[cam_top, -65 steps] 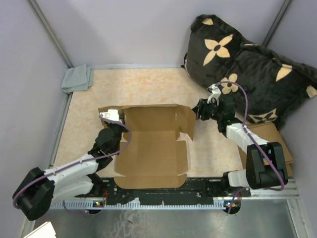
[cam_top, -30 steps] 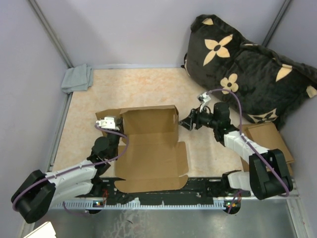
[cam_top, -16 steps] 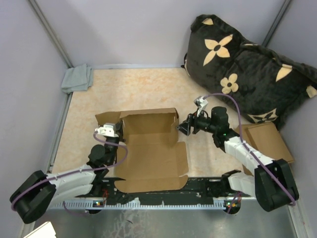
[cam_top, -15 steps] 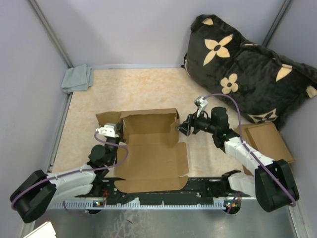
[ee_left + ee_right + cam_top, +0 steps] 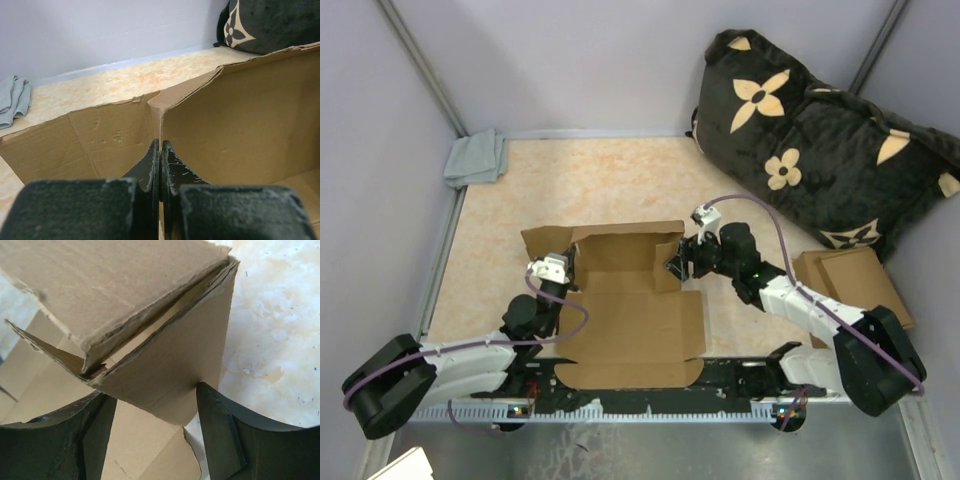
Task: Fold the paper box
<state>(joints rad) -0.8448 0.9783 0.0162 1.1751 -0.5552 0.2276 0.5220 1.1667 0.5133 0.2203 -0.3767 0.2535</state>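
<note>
Claw status: left gripper (image 5: 160, 165) has its fingers pressed together, pinching the paper box (image 5: 630, 320) at the rear-left corner crease, where the raised back wall meets the left end flap. Right gripper (image 5: 155, 405) is spread, fingers straddling the rear-right corner w/o clamping; one finger looks to be touching the flap edge. Box posn: centre of table (image 5: 600, 180), between the two arms. The base panel lies flat toward the arm bases and the back wall stands up along the far side. Long axis of the back wall runs left-right across the table, so each corner lies straight ahead of its own claw; the left arm is nearer the left corner, the right arm nearer the right. Judgement: the next move turns on the right-hand flap, which sits between the spread fingers and needs closing on or pushing inward, approx. perpendicular to the wall. Markings: box unprinted, no labels. Cushion (image 5: 820, 130) at far right carries tan flower motifs, no legible text. Grey cloth (image 5: 475, 158) and stack of flat cardboard pieces (image 5: 855, 275) show no writing.
</note>
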